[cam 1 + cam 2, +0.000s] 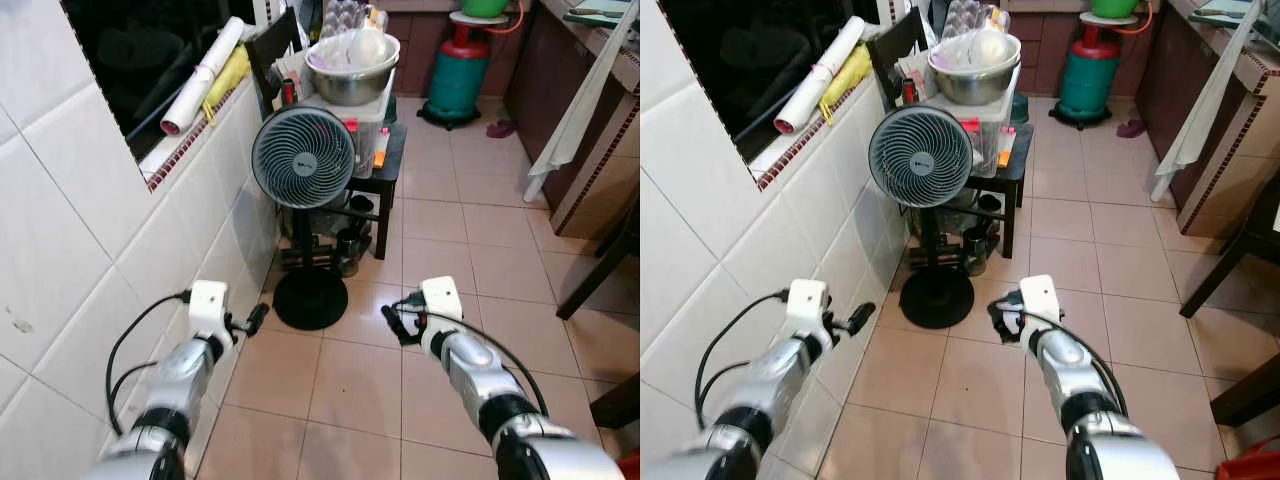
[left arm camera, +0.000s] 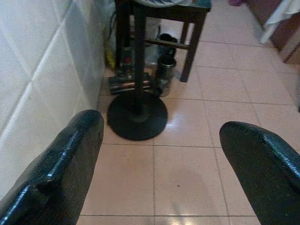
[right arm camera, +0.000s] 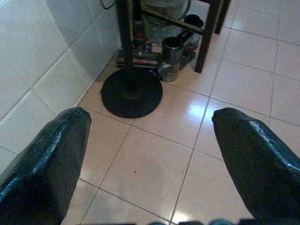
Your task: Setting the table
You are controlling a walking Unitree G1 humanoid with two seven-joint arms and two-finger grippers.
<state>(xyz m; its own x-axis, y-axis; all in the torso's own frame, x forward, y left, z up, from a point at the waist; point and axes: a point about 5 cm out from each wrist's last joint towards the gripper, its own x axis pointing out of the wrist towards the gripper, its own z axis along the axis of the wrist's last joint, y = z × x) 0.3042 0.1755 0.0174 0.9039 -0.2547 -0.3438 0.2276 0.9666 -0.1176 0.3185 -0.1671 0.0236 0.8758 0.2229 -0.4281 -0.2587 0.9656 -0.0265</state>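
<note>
Standing on the pink tiled floor (image 1: 440,240) is a round grey fan on a black pole (image 1: 303,157), its face turned toward the near side. The small label in its middle is too tiny to read. Behind it, a shiny metal bowl (image 1: 352,75) sits on a clear plastic box (image 1: 370,120) on a dark wooden stool (image 1: 390,170). Far off stands a green gas tank (image 1: 459,75). The left gripper (image 2: 159,159) and the right gripper (image 3: 150,154) hang over the floor, fingers spread wide, holding nothing.
</note>
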